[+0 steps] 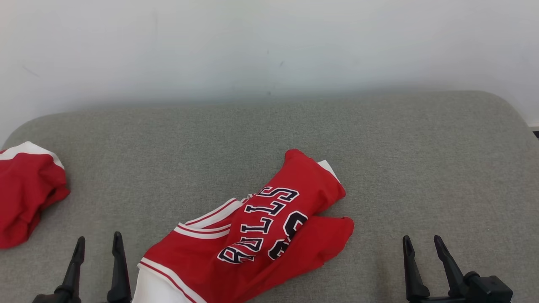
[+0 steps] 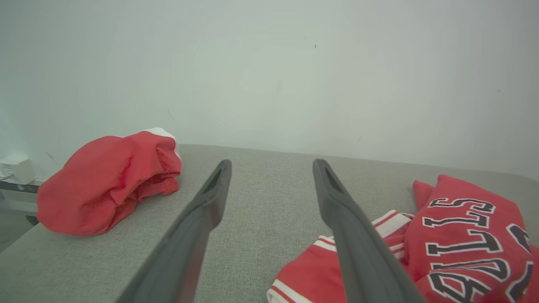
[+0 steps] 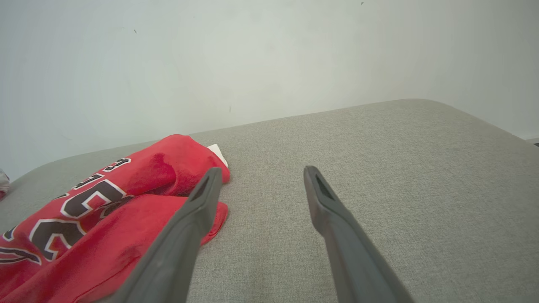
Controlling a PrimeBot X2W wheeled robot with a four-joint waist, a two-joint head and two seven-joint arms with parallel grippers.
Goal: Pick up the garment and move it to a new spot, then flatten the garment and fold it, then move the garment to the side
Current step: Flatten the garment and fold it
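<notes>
Jersey is limp, light, slick — pinch the white-trimmed edge near your left gripper; it and the right gripper gape empty.

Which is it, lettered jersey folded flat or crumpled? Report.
Crumpled: the jersey lies bunched in uneven overlapping folds, lettering creased, on the grey cushion.

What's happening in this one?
A two-armed robot faces a grey cushioned surface. A red basketball jersey lies crumpled near the front, not yet flattened or folded. The left jaws and right jaws stand open either side of it, holding nothing. A second red garment sits bunched at the left edge.
</notes>
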